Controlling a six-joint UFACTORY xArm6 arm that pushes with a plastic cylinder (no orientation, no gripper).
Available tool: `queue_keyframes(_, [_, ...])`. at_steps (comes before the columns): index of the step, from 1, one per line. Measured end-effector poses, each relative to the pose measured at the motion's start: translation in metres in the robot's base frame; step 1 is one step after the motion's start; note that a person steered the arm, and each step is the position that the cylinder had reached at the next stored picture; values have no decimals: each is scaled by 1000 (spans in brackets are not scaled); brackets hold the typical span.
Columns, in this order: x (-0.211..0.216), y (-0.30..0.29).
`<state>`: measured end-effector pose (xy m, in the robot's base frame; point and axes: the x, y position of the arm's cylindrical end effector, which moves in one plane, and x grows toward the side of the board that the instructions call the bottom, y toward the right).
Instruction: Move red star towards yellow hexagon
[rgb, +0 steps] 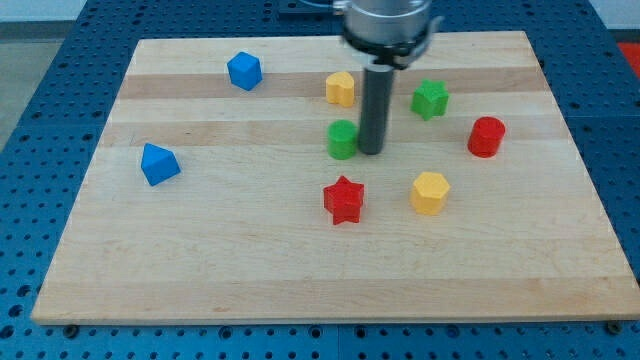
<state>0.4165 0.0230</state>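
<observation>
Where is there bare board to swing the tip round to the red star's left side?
Open wood lies between the blue triangular block and the red star, and along the view's bottom. It is crowded where my tip touches the green cylinder, near the yellow heart and green star.

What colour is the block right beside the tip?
Green: the green block sits just left of my tip, seen in the camera view.
</observation>
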Motion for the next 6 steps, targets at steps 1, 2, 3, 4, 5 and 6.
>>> queue_keyframes(1, [42,-41])
queue_keyframes(2, [81,-78])
queue_keyframes(3, [103,-42])
queue_keyframes(4, [97,-19])
queue_keyframes(5, [58,2])
queue_keyframes(6, [40,52])
